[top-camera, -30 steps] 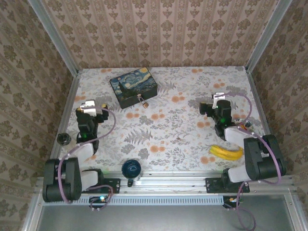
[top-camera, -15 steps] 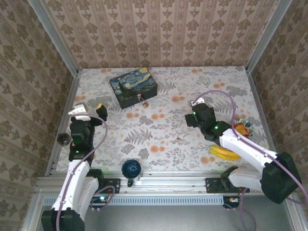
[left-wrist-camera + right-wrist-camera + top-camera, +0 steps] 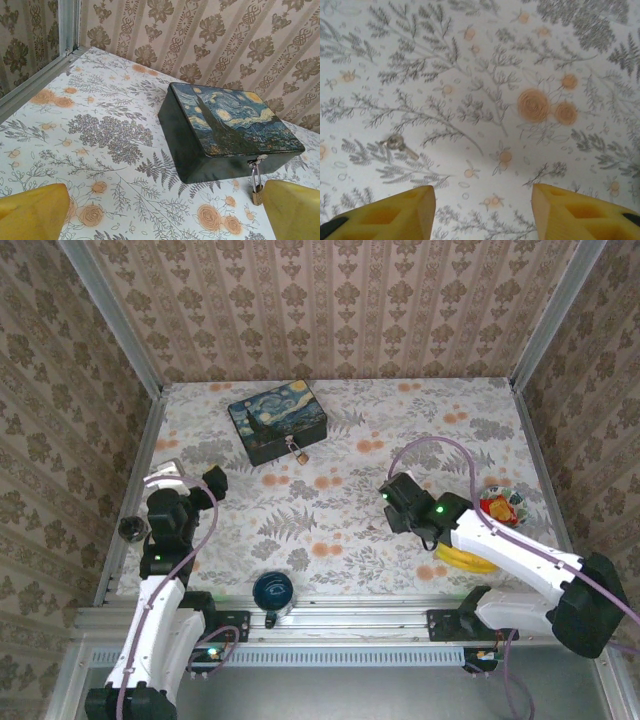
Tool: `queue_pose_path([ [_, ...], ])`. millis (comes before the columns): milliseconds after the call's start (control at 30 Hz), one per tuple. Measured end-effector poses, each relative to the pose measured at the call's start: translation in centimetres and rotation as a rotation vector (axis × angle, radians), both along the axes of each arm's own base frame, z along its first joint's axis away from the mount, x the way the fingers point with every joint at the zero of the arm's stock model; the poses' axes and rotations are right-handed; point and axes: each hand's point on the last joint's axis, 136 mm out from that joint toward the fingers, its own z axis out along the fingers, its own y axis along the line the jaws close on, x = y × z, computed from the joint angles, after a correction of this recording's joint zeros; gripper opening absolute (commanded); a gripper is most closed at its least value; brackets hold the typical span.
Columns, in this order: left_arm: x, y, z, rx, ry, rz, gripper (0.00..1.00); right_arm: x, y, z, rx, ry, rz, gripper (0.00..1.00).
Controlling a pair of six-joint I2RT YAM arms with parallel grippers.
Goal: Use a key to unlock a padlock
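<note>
the right gripper [image 3: 482,212] hangs low over the counter [image 3: 530,45], its yellow pads [image 3: 395,210] apart with nothing but the flowered surface between them: open and gripping nothing. ahead of the pads, and off toward one of them rather than centred, lies the key [image 3: 400,145], a small dark sliver flat on the counter and touched by neither pad.

the left gripper [image 3: 162,215] is spread wide and empty too. it faces the painted tin [image 3: 230,125], and the padlock [image 3: 257,192] hangs by its thin shackle from the latch on the tin's front face. from above, the padlock [image 3: 298,452] sits well apart from the right gripper, toward the back of the counter, just left of centre.

the step in hand looks like fetching the key, with the lock not yet touched. the next move calls for a sideways shift so the key lies squarely between the pads. then comes a descent until the tips meet the counter, and a pinch on the key's head that leaves the blade free. a thin key lying flat will likely be hard to lift and may slide or turn as the pads close. after that it must cross to the padlock, which the left gripper would probably need to steady.
</note>
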Motion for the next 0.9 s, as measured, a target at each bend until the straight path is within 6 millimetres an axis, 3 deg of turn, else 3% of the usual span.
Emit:
queue_pose_path([
  [433,0.7,-0.7,-1.6,-0.030,0.079,-0.032,1.00,-1.2,2.3,-5.4,-0.060,0.226,0.045,0.52],
  [900,0.4,-0.9,-0.6,-0.046,0.045,-0.041,1.00,-0.2,5.0,-8.9,-0.071,0.338,0.066,0.53],
])
